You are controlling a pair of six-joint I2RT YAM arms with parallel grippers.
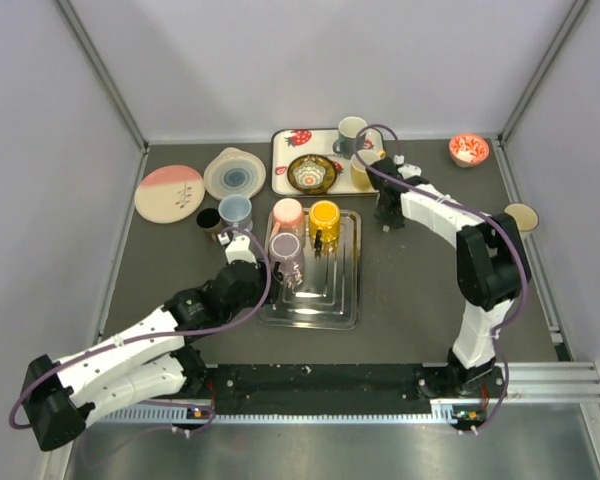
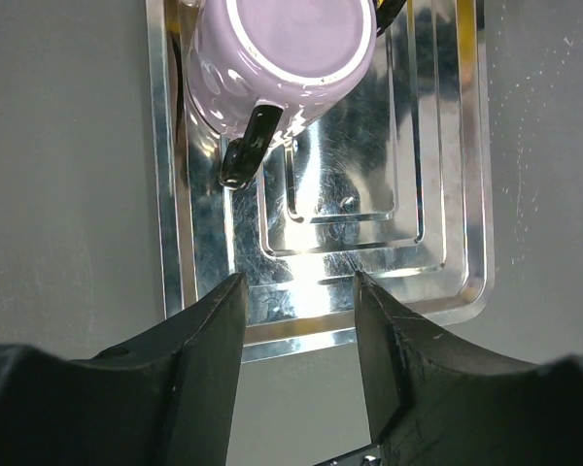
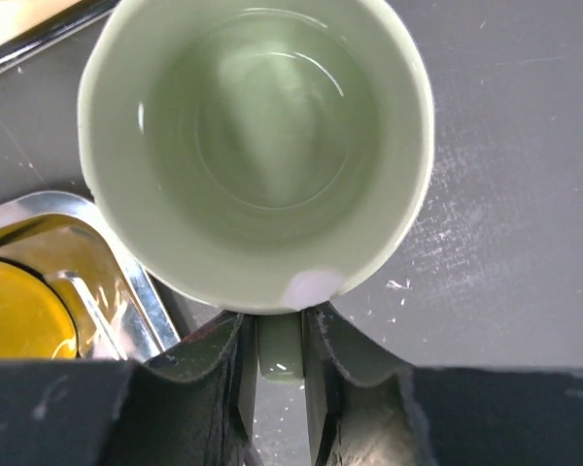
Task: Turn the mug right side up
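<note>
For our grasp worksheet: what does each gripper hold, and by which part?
Right gripper grips the green mug by its handle. Left gripper holds nothing.

The left pincer (image 1: pixel 250 262) hangs at the left side of a steel tray (image 1: pixel 325 305) on the dark counter (image 1: pixel 410 290), near a lilac mug (image 1: pixel 286 238). A yellow mug (image 1: pixel 323 215) stands beside it. The right pincer (image 1: pixel 388 213) points down, right of the tray.
</note>
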